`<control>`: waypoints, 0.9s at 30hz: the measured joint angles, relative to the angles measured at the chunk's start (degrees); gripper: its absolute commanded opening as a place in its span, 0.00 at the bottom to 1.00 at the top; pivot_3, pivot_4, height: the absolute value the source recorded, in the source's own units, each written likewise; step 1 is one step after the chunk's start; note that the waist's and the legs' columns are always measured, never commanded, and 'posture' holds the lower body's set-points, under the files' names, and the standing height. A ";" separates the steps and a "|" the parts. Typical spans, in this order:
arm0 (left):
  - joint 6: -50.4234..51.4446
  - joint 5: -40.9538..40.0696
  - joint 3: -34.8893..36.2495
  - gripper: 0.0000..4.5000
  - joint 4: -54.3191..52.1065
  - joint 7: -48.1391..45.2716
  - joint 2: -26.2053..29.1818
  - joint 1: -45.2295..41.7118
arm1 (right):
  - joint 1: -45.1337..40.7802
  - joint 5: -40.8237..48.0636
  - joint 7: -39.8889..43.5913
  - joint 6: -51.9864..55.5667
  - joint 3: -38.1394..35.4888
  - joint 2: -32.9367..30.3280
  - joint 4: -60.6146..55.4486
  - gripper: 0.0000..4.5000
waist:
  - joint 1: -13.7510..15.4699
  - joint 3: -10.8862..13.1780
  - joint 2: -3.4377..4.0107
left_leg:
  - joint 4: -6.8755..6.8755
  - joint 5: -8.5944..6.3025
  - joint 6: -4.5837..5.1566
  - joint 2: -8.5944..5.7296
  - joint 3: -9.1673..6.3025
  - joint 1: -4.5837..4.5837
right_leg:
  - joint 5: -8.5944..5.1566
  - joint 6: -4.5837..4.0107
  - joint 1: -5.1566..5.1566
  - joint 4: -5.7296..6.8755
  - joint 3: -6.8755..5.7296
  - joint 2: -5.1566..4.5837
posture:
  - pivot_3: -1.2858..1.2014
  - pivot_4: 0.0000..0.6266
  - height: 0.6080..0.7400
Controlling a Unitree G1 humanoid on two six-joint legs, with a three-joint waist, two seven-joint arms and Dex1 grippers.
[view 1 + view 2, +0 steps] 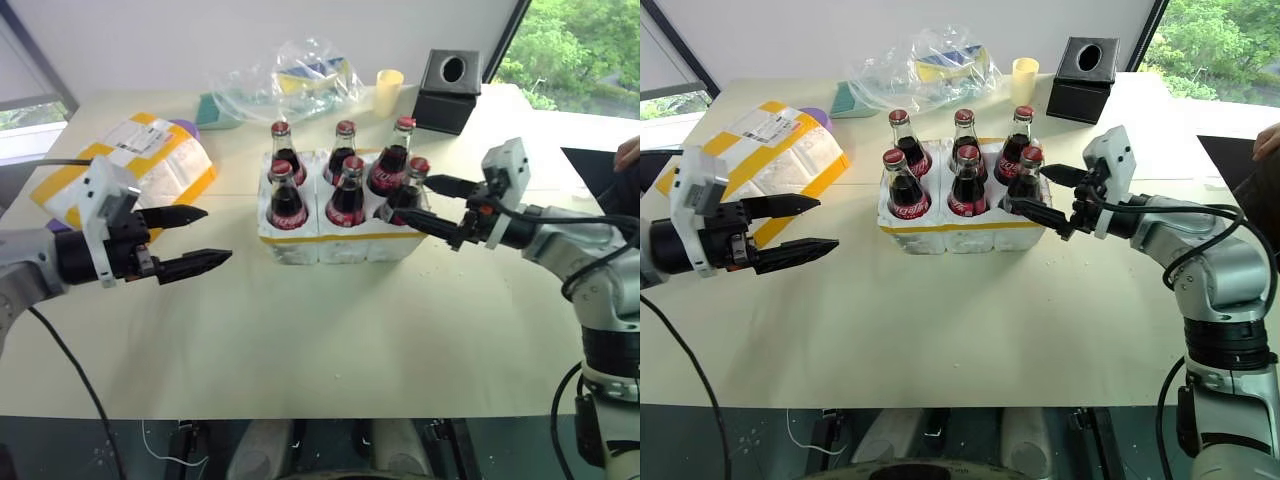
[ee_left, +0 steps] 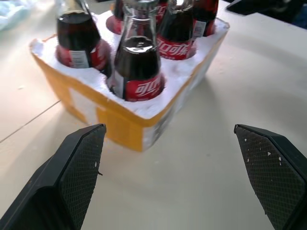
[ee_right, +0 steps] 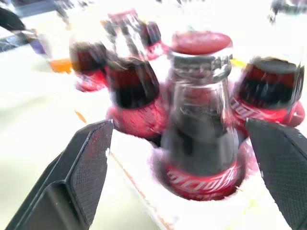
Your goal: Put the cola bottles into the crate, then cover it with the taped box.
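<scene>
Several cola bottles with red caps stand upright in the wells of the white foam crate at the table's middle. My right gripper is open, its fingers on either side of the front-right bottle with a gap on each side. To the left of the crate my left gripper is open over bare table, pointing at the crate's near left corner. The taped box, white foam with yellow bands and a shipping label, lies at the back left, behind my left gripper.
Behind the crate lie a clear plastic bag, a yellow cup and a black cube with a round hole. A person's hand shows at the right edge. Bare table stretches in front of the crate.
</scene>
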 measured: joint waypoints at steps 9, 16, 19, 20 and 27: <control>-15.33 40.66 -0.10 1.00 7.99 17.64 5.58 22.72 | -1.82 11.40 7.34 7.02 -14.17 -9.90 4.76 0.99 | 0.04 -0.22 -0.25 | -0.55 -0.07 -0.17 0.35 0.32 0.23 | -0.03 -0.37 0.20 -0.73 0.02 0.07 | 0.52 0.24 1.00; -20.46 54.83 -18.00 1.00 20.00 27.44 2.47 6.76 | -2.74 11.51 7.27 6.26 -11.20 -7.79 4.36 0.99 | 1.36 -0.22 -0.25 | -0.60 -0.03 -0.05 0.33 0.43 0.00 | 0.14 -0.10 -0.10 -0.72 0.00 0.06 | 0.52 0.24 1.00; -22.45 58.06 -21.89 1.00 25.82 29.56 0.71 1.64 | -2.71 12.58 7.11 6.67 -11.36 -7.91 3.23 0.99 | 1.42 -0.22 -0.25 | -0.73 -0.03 -0.04 0.34 0.46 -0.03 | 0.14 -0.10 -0.25 -0.67 0.00 0.06 | 0.52 0.24 1.00; -23.43 59.04 -23.07 1.00 28.14 30.16 0.10 0.00 | -2.43 13.24 7.12 7.04 -11.60 -8.07 2.61 0.99 | 1.43 -0.22 -0.25 | -0.74 -0.03 -0.04 0.35 0.46 -0.04 | 0.14 -0.10 -0.27 -0.65 0.00 0.06 | 0.52 0.24 1.00; -27.02 62.97 -27.04 1.00 41.33 32.15 -2.48 -7.10 | 0.03 17.50 7.02 9.37 -15.48 -10.76 -1.83 0.99 | 1.48 -0.24 -0.29 | -0.59 -0.02 -0.04 0.35 0.49 -0.04 | 0.16 -0.07 -0.21 -0.58 0.00 0.04 | 0.52 0.24 1.00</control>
